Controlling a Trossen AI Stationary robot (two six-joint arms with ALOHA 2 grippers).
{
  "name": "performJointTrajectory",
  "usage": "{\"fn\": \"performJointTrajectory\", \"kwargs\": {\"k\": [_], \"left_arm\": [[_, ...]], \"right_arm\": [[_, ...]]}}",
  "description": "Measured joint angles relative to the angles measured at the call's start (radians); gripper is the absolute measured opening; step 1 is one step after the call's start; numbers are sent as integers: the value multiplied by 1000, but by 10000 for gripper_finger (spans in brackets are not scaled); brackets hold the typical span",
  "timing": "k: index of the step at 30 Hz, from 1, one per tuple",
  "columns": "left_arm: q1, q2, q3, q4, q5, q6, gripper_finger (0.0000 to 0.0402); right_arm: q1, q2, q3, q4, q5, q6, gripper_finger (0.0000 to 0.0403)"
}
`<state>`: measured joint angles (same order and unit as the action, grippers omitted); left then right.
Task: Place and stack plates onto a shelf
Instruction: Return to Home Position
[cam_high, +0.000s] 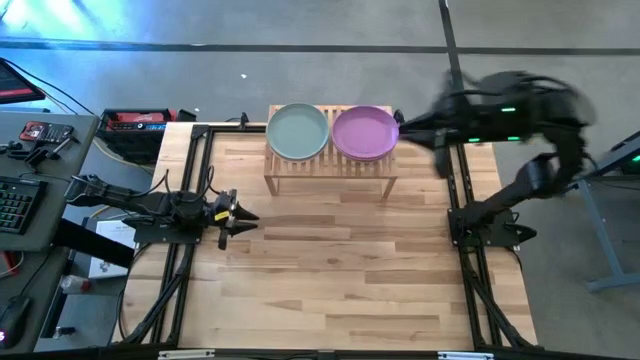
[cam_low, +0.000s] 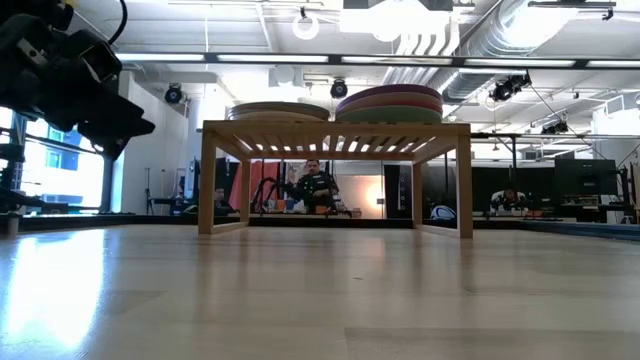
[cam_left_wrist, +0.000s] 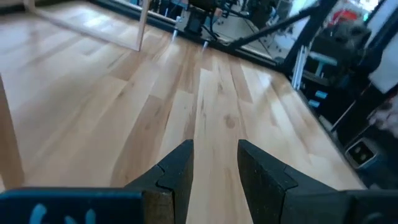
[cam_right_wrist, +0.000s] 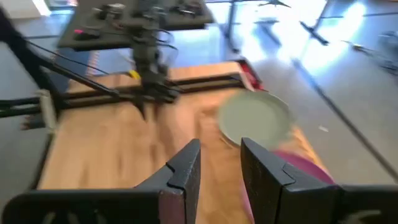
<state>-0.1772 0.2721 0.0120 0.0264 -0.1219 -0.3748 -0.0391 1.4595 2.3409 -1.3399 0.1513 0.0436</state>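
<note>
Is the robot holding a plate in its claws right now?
No, nothing is held. The left gripper and the right gripper are both empty and a little open. The plates sit stacked on the shelf.

Two plate stacks (cam_high: 298, 131), one shelf (cam_high: 330, 168)

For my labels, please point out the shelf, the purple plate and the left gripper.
shelf (cam_high: 330, 172), high view, front edge of top.
purple plate (cam_high: 365, 132), high view, its centre.
left gripper (cam_left_wrist: 215, 144), left wrist view, between its fingertips.
</note>
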Motion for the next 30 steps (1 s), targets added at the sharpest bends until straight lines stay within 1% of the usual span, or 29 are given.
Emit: {"fn": "performJointTrajectory", "kwargs": {"k": [3,6,9,14,18,21,24,27,30], "left_arm": [[0,0,0,0,0,98,113],[0,0,0,0,0,166,113],[0,0,0,0,0,186,113],[0,0,0,0,-1,211,113],[0,0,0,0,-1,280,113],[0,0,0,0,-2,267,113],[0,0,0,0,-2,246,113],[0,0,0,0,-2,247,113],[0,0,0,0,-2,247,113]], "right_arm": [[0,-114,-35,-67,67,10,92],[0,-282,-160,-47,104,32,92],[0,-489,-376,77,106,79,92],[0,-824,-812,346,100,112,92],[0,-1032,-1133,521,17,113,92],[0,-1132,-1351,623,-34,122,92],[0,-1198,-1526,732,-59,160,92],[0,-1227,-1675,828,-87,165,92],[0,-1234,-1787,963,-97,179,92]]}}
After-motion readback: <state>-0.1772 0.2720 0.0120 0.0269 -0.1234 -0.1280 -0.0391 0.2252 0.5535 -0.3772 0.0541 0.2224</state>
